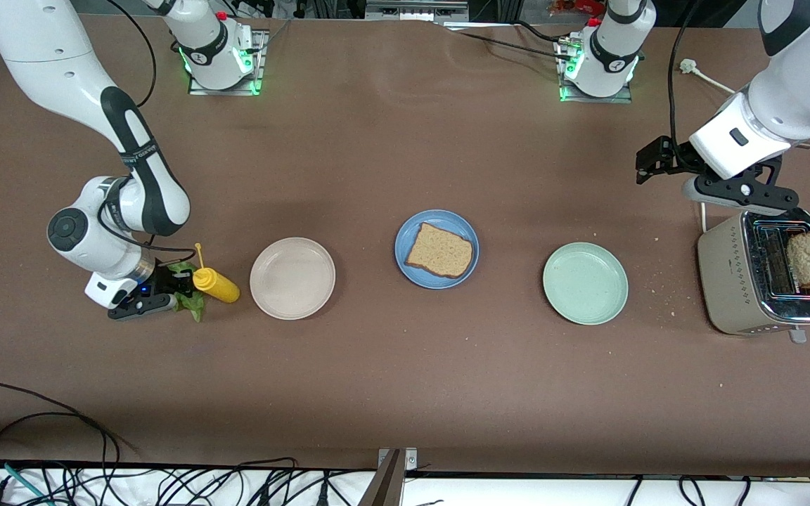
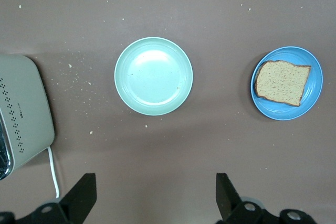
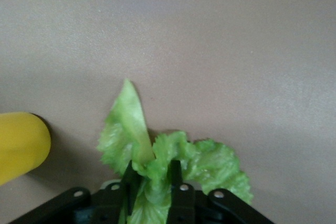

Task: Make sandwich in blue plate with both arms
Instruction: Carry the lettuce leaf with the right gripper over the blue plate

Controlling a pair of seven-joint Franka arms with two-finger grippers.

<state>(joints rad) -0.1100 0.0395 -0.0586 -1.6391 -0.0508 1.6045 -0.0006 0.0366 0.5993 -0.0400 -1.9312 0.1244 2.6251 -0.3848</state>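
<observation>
On brown table, right gripper [image 3: 149, 174] closes around lettuce leaf [image 3: 168, 156]; left gripper [image 2: 155, 200] waits wide open.

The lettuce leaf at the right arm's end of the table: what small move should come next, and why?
Probably finish closing the fingers. The right gripper has its fingers part open around the lettuce leaf beside the yellow bottle, low at the table. The blue plate holds only one bread slice, so the leaf belongs there next. The left gripper hangs open near the toaster.
</observation>
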